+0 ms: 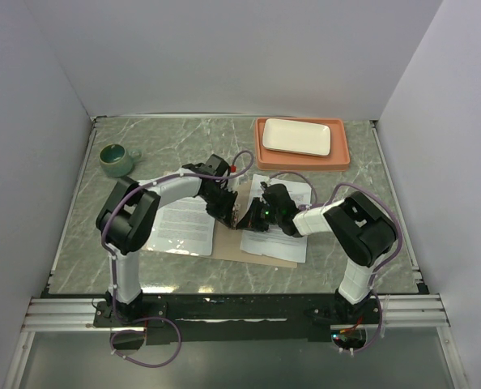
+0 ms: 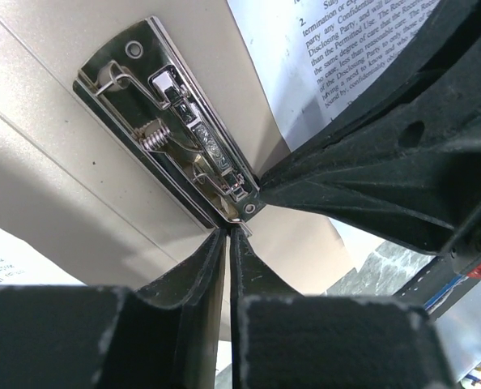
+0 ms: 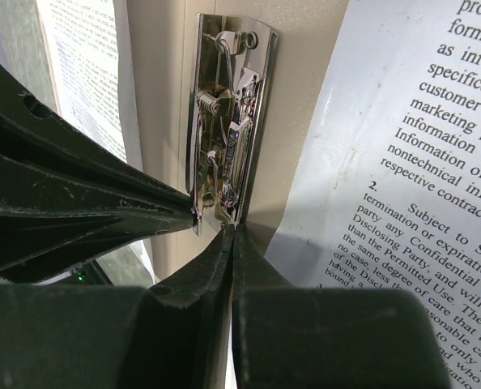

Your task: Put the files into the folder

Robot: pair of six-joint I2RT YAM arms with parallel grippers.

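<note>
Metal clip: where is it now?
The clip is central in the top view, on the folder between two printed sheets; left gripper and right gripper meet at its end.

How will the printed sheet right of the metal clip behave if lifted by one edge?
Probably floppy and light: the sheet looks thin and lies flat. Likely hard to pinch, since its edge rests close against the folder.

Bright even light, glint on metal clip (image 2: 188,146), blurred dark foreground.
</note>
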